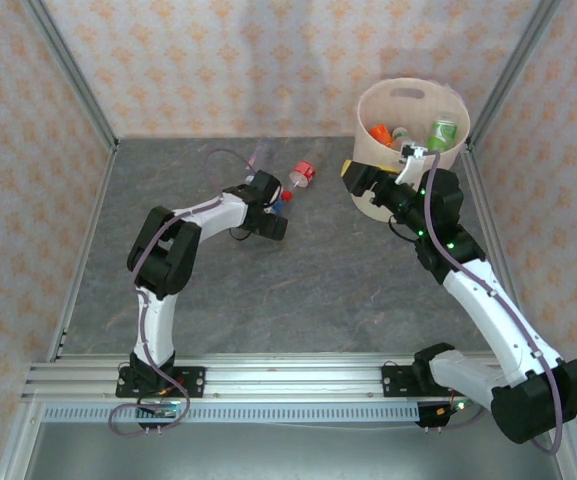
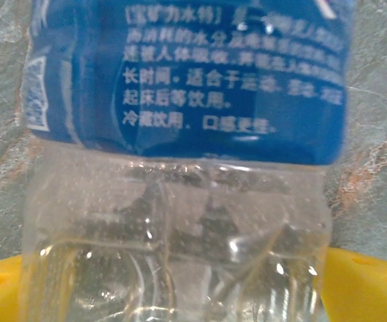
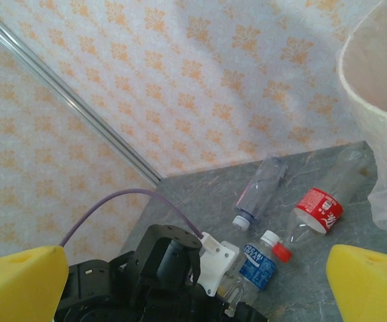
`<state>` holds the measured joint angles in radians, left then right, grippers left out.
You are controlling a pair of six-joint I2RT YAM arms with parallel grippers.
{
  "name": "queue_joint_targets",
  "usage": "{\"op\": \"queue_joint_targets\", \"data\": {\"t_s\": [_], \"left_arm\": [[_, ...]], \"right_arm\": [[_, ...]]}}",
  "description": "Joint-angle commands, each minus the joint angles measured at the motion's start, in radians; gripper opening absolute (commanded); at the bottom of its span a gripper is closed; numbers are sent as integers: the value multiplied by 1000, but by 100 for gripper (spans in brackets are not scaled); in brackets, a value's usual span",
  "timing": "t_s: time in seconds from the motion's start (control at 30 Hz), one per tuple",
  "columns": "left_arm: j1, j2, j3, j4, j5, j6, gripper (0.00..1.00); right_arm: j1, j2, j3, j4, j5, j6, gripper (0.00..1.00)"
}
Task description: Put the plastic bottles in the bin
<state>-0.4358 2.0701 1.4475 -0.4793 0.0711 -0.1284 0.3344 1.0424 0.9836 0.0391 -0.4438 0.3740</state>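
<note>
The left gripper [image 1: 276, 208] [image 2: 180, 288] was closing around a blue-labelled bottle [image 1: 286, 197] [image 2: 180, 100] [image 3: 257, 265] lying on the grey table [image 1: 318, 280], its yellow fingers [image 2: 367, 288] beside the clear lower body on both sides. Just beyond it lay a red-labelled bottle [image 1: 303, 173] [image 3: 317, 208] and a clear bottle [image 1: 258, 155] [image 3: 260, 188], side by side near the back wall. The right gripper [image 1: 360, 178] [image 3: 196, 282] hung just beside the near wall of the bin [image 1: 446, 100] [image 3: 374, 100], jaws spread wide with nothing between them. The bin stood in the far right corner of the table, an orange-labelled bottle [image 1: 380, 131] and a green one [image 1: 441, 133] among those inside it.
</note>
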Motion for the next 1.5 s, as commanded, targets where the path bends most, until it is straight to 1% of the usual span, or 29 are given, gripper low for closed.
{"op": "queue_joint_targets", "data": {"t_s": [0.0, 0.13, 0.3, 0.43, 0.5, 0.73, 0.77, 0.9, 1.0, 1.17, 1.3, 1.37, 1.47], "left_arm": [[5, 28, 46, -38, -10, 21, 89], [6, 34, 39, -34, -16, 15, 80], [6, -1, 13, -19, -29, 16, 73], [5, -36, -14, -2, -45, 15, 64], [6, -55, -27, 2, -28, 28, 60], [6, -154, -84, 16, 3, 44, 43], [6, -200, -96, 18, 12, 44, 39], [5, -321, -161, 62, 84, 46, 31], [4, -428, -217, 112, 140, 38, 27], [-4, -613, -323, 241, 304, 14, 26], [-4, -729, -394, 378, 479, -56, 26], [-4, -769, -414, 436, 554, -97, 26], [-5, -804, -423, 473, 590, -138, 26]], "right_arm": [[5, -23, -13, 35, 28, 1, 99], [5, -25, -17, 31, 30, -4, 99], [7, -25, -23, 18, 49, -9, 99], [8, -24, -26, 17, 44, -3, 99], [8, -25, -28, 17, 45, -2, 99], [10, -25, -38, 23, 54, 3, 99], [10, -25, -39, 27, 50, 6, 99], [15, -21, -43, 45, 30, 15, 99], [26, -13, -49, 64, 28, 24, 99], [56, 23, -52, 125, -17, 61, 99], [83, 49, -30, 126, -74, 39, 99], [93, 62, -25, 163, -130, 51, 99], [118, 82, -19, 250, -215, 81, 99]]}}
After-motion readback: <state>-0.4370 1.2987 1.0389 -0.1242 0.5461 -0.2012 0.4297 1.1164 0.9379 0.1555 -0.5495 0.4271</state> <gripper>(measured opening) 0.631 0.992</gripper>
